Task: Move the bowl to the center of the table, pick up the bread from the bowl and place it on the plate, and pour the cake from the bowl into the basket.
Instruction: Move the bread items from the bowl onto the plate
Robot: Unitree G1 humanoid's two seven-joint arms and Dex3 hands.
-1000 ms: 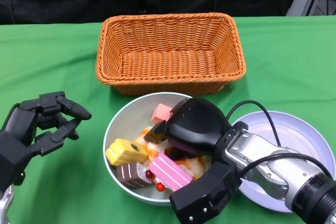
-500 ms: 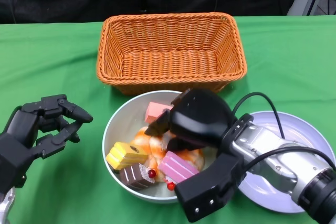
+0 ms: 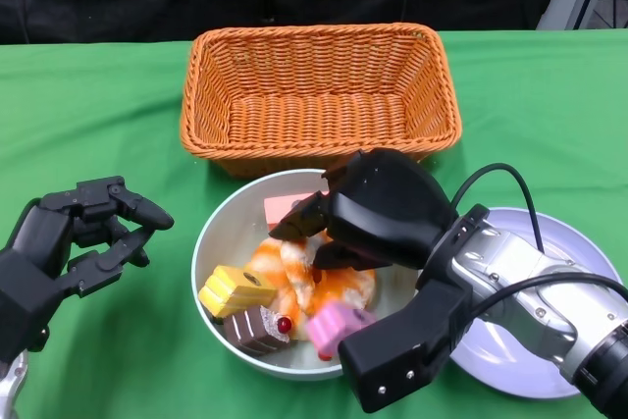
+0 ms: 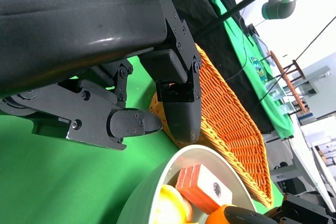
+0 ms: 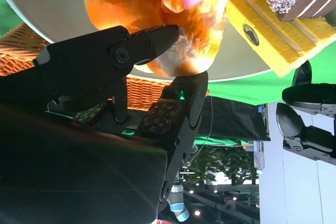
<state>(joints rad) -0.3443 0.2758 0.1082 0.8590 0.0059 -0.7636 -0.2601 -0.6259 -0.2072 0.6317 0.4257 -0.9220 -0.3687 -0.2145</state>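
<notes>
The white bowl (image 3: 211,233) sits in front of the basket (image 3: 314,34). It holds orange bread (image 3: 294,277), a yellow cake (image 3: 235,289), a chocolate cake (image 3: 257,329), a pink cake (image 3: 339,326) and a red-pink cake (image 3: 280,208). My right hand (image 3: 378,213) reaches into the bowl from the right. In the right wrist view a fingertip (image 5: 157,35) and the thumb pinch a lobe of the bread (image 5: 136,3), which still lies in the bowl. My left hand (image 3: 69,242) hovers left of the bowl, fingers apart, holding nothing. The white plate (image 3: 569,252) lies at the right, partly hidden by my right forearm.
Green cloth covers the table. The basket's inside is bare. The left wrist view shows my left fingers (image 4: 131,124) near the bowl's rim (image 4: 157,182) and the basket (image 4: 231,124). A black backdrop runs along the far table edge.
My right hand has shifted up over the bowl and closed on the bread. The pink cake has tipped over. My left hand has stayed still.
</notes>
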